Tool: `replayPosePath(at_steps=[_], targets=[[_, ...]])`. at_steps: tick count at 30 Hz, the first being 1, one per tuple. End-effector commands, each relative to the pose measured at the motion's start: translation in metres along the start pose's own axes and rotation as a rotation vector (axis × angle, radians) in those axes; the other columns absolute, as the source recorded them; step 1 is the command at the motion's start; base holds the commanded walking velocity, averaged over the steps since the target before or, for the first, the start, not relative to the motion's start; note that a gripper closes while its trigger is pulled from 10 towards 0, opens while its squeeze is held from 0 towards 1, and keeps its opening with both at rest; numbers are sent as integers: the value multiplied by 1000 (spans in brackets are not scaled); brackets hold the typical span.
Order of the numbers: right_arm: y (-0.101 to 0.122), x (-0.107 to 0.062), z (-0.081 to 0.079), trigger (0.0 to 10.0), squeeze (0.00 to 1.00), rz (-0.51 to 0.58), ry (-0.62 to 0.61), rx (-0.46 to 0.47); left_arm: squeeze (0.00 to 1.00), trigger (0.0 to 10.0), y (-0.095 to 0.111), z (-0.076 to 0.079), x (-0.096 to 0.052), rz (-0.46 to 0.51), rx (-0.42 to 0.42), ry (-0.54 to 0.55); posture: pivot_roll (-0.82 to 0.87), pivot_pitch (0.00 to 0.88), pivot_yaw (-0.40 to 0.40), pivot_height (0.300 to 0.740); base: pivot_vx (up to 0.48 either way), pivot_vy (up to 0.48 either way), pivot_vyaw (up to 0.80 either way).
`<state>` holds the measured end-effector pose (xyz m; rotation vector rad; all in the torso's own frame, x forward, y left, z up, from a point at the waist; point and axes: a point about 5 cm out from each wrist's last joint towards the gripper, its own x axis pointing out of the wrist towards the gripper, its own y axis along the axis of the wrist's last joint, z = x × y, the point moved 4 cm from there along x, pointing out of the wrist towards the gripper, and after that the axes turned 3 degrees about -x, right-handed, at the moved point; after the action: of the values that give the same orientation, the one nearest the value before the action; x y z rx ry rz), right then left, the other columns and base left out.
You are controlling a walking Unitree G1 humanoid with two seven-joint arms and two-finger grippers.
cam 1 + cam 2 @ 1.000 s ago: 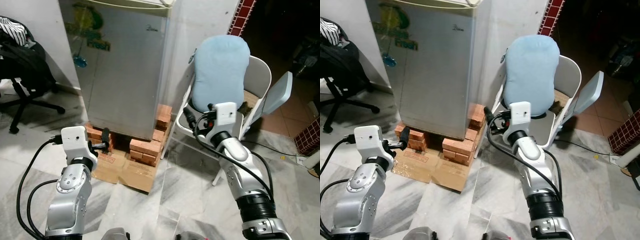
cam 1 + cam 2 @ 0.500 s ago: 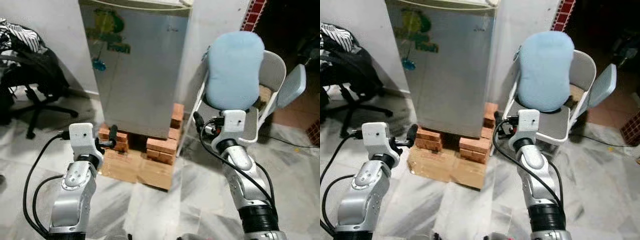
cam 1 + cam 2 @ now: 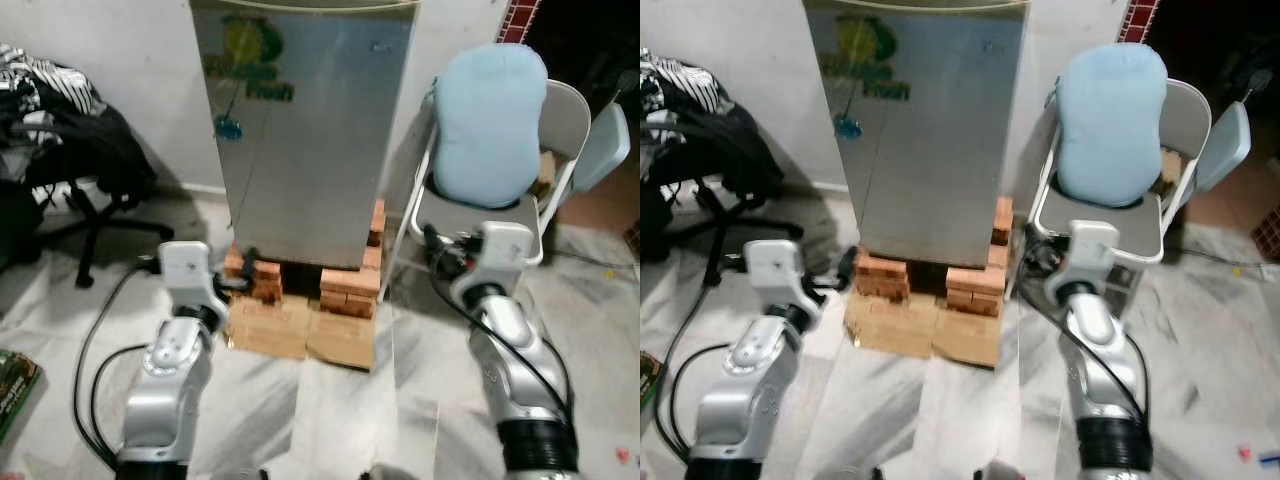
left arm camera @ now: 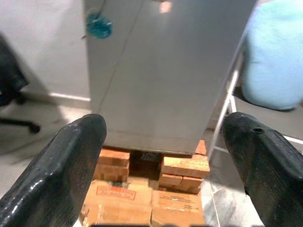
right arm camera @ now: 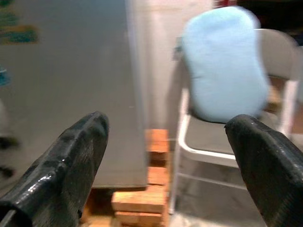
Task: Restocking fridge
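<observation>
Marble floor runs up to the closed silver fridge (image 3: 305,130), top cut off, raised on bricks (image 3: 348,285) over cardboard (image 3: 300,330), while the left gripper (image 4: 163,161) and right gripper (image 5: 165,161) hover before it, fingers spread, empty.

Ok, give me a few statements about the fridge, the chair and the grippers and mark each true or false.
1. The fridge door is shut. True.
2. The fridge stands directly on the floor. False: it rests on bricks over flattened cardboard.
3. A light blue cushion leans on the folding chair. True.
4. The left gripper holds a bottle. False: it is open and empty.
5. The right gripper is open. True.
</observation>
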<state>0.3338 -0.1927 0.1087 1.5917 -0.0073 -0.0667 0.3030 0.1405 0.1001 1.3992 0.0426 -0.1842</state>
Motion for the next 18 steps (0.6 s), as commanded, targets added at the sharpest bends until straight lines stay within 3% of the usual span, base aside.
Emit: replayPosePath(at_steps=[1, 14, 18], targets=[[8, 2, -8, 10000, 0, 27, 0, 17, 0, 10000, 1, -9, -2, 1, 18, 23, 23, 0, -20, 740, 0, 480, -800], [8, 0, -3, 10000, 0, 28, -46, 30, 0, 10000, 0, -8, -3, 1, 21, 15, 24, 0, -21, 740, 0, 420, -800], [9, 1, -3, 10000, 0, 28, -47, 35, 0, 10000, 0, -7, -3, -3, 34, 9, 26, 0, -23, 740, 0, 0, -800]])
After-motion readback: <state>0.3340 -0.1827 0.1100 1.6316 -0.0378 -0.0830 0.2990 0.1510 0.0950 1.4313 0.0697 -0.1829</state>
